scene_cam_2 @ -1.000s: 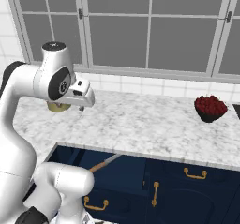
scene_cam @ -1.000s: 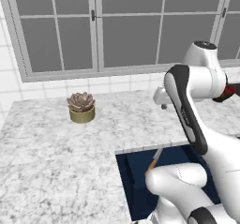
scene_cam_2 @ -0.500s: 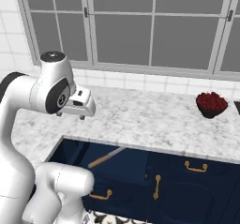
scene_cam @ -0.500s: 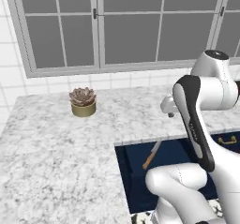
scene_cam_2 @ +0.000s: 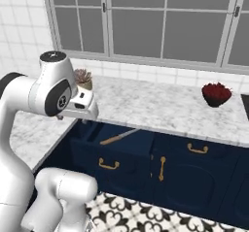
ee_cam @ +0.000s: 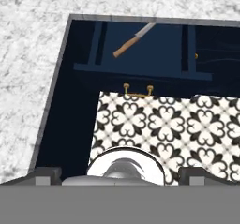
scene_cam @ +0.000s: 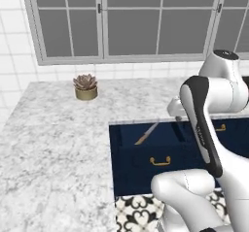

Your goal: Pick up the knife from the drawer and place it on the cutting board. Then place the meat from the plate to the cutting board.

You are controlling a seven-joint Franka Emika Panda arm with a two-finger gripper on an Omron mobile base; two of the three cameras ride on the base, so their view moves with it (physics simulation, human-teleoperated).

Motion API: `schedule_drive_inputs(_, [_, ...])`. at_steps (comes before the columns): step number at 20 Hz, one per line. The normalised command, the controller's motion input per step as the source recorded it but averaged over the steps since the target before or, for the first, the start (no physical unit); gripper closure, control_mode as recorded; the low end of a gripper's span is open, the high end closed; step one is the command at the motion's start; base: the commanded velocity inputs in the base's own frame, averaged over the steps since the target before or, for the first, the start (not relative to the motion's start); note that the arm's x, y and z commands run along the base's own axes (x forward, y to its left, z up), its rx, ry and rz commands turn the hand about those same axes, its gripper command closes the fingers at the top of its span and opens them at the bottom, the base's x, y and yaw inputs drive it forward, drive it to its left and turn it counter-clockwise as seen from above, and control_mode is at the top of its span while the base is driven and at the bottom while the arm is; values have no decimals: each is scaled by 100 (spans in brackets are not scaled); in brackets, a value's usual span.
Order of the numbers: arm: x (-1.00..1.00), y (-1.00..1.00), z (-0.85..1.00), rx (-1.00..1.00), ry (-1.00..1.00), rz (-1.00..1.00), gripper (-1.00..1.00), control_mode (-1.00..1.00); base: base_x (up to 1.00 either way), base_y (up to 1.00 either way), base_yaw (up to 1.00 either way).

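— Both base views have shifted since the earlier frames, so the base has driven. More of the cabinet front and the floor now shows. The slim knife with the silver blade and light tan wooden handle lies in the drawer as it did.

— And the hand?

— The two-finger gripper has its dark tips set wide apart with nothing between them. In the right base view the gripper hangs at the counter's edge, above the left end of the opening.

— What's below it?

— Nearest is black-and-white patterned tile floor. Beyond that is the wide dark navy-blue drawer, pulled out, with its small brass-gold bar handle on the front. The knife lies slantwise inside, with the handle end nearer the front. The blade tip seems to reach under the counter lip, though I can't be sure.

— Further back?

— The grey-veined white marble counter wraps around the left side and behind. A small succulent in a round gold pot stands on it near the wall, well apart from the drawer. Far to the right sits a dark bowl of red fruit. Behind everything is the grey-framed window.
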Motion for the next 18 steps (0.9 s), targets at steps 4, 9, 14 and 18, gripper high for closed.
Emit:
schedule_drive_inputs(4, [0, 0, 0, 0, 0, 0, -100, 100, -3, -58, 39])
schedule_drive_inputs(9, [0, 0, 0, 0, 0, 0, -100, 100, 0, -74, 53])
schedule_drive_inputs(14, [0, 0, 0, 0, 0, 0, -100, 100, 0, -87, 52])
schedule_drive_inputs(18, [0, 0, 0, 0, 0, 0, -100, 100, 0, -75, 47])
